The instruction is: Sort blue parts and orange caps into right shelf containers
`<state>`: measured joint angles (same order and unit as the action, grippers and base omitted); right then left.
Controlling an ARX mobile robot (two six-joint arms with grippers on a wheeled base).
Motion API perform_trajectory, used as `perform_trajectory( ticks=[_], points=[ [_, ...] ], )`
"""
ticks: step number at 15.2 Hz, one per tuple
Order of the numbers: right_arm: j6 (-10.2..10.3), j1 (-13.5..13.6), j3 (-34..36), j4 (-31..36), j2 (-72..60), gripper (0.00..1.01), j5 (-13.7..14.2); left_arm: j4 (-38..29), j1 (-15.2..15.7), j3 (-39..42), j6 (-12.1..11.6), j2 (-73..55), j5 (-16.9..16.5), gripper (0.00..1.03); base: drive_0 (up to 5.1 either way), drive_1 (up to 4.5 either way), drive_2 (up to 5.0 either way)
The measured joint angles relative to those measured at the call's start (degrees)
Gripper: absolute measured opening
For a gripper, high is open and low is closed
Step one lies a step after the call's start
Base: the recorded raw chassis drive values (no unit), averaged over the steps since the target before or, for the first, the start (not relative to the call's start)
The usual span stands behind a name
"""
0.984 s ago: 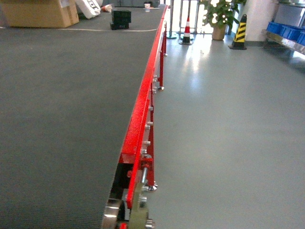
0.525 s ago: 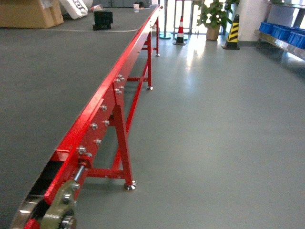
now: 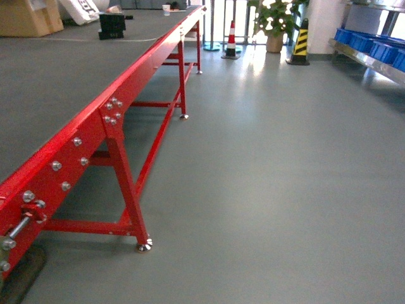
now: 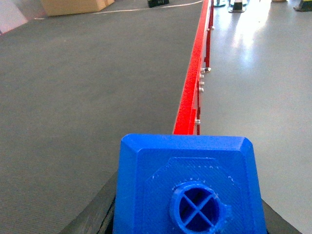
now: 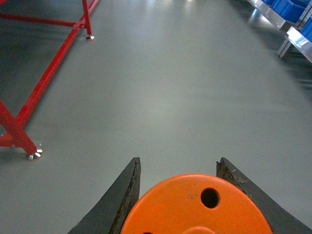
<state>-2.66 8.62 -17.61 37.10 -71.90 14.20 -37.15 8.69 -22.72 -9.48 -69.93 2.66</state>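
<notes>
A blue part [image 4: 187, 190] with a round crossed hole in its top face fills the lower left wrist view. My left gripper [image 4: 187, 217] is shut on it, dark fingers [image 4: 95, 214] showing on both sides. My right gripper [image 5: 179, 162] is shut on an orange cap [image 5: 195, 207], whose flat top with small holes sits between the black fingers [image 5: 127, 192] above the grey floor. The right shelf containers [image 3: 372, 42] are blue crates on a metal shelf at the far right, also seen as crates [image 5: 288, 7] in the right wrist view. Neither gripper shows in the head view.
A long red-framed conveyor with a grey belt [image 3: 57, 76] runs along the left, its legs [image 3: 130, 196] standing on the grey floor. A cardboard box [image 3: 25, 16] and a black device [image 3: 111, 25] sit at its far end. A traffic cone [image 3: 231, 39], a striped bollard [image 3: 300, 41] and a plant [image 3: 272, 19] stand beyond.
The head view has swung away from the conveyor. The belt edge has slid to the left, its side and legs now show, and more open floor fills the view.
</notes>
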Motion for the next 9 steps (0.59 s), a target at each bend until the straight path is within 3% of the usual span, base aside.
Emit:
perform_trajectory(
  ticks=[9],
  points=[
    [0.0, 0.0, 0.0, 0.0, 0.0, 0.42, 0.0, -0.1, 0.0, 0.0, 0.0, -0.1, -0.1, 0.45, 5.1, -2.37, -2.4]
  ],
)
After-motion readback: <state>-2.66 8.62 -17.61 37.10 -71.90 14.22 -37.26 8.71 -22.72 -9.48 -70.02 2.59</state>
